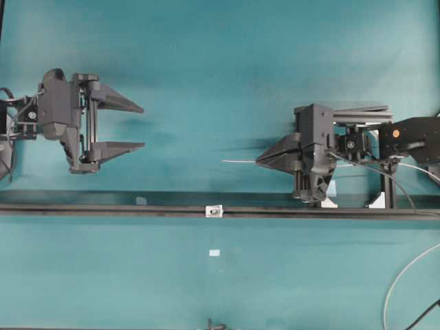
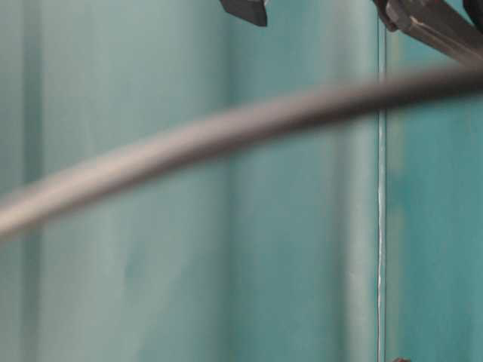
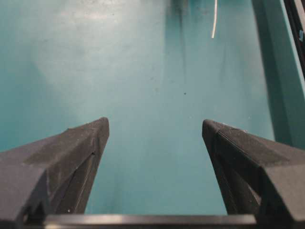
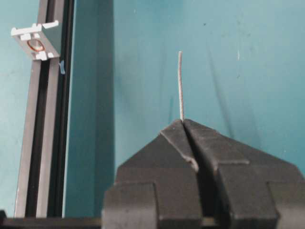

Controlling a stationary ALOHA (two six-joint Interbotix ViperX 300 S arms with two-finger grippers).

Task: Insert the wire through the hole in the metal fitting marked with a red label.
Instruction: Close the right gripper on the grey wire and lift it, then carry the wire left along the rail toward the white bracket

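Teal tabletop fills most of what we see, crossed from side to side by a long dark rail. Our left gripper hangs over the left half with its jaws spread wide and nothing between them. Our right gripper sits on the right above the rail, jaws pressed together and pinching the wire, whose thin silvery-grey free end sticks out straight toward the middle of the table. In the right wrist view the wire rises from the closed tips, slightly bowed. On the rail, near its middle, sits the metal fitting, small, silvery-white and squarish, well apart from the wire's tip. Its hole shows as a round opening with a reddish-brown ring. A blurred dark cable blocks much of the table-level view. How far the wire runs back behind the right jaws we cannot tell.
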